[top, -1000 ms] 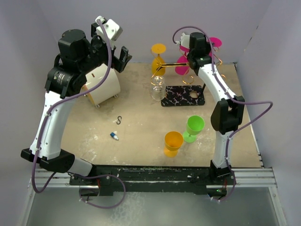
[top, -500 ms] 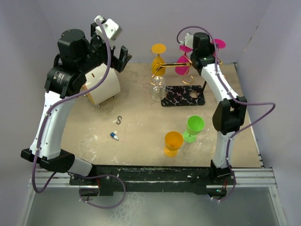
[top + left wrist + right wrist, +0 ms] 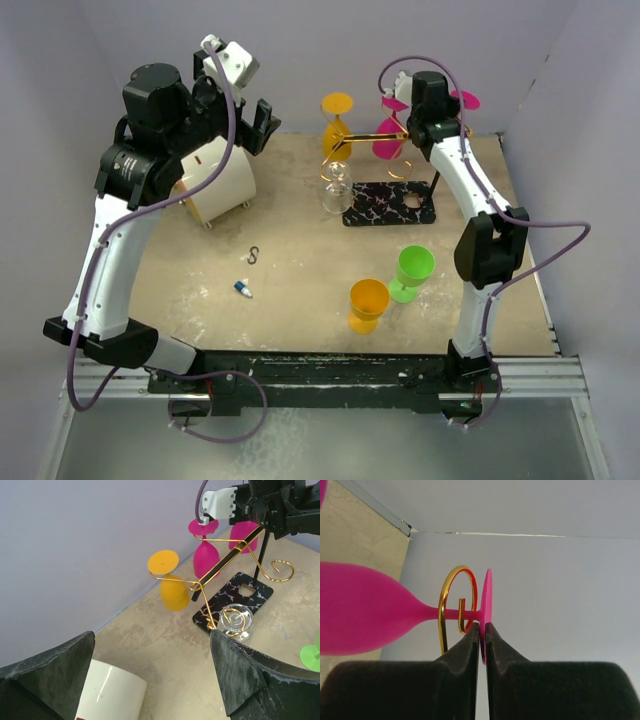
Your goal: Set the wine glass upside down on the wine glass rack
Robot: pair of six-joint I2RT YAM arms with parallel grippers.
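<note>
**A:** Why does the right gripper (image 3: 482,630) pinch the pink glass (image 3: 365,612) by the edge of its foot?

**B:** That leaves the stem free inside the rack (image 3: 451,587) loop, with the bowl hanging down.

**A:** And the left gripper (image 3: 256,124)?

**B:** Spread wide and holding nothing, above the white cylinder (image 3: 222,185).

**A:** Anything inside the cups?

**B:** The orange glass (image 3: 367,300) and green glass (image 3: 413,268) stand upright on the table (image 3: 300,240) and look empty.

2 pink glasses (image 3: 388,147) (image 3: 463,97), 2 orange (image 3: 337,105) (image 3: 367,303), 1 green (image 3: 414,266), 1 clear (image 3: 336,190); 1 rack (image 3: 390,203), 1 cyl. (image 3: 222,185)
</note>
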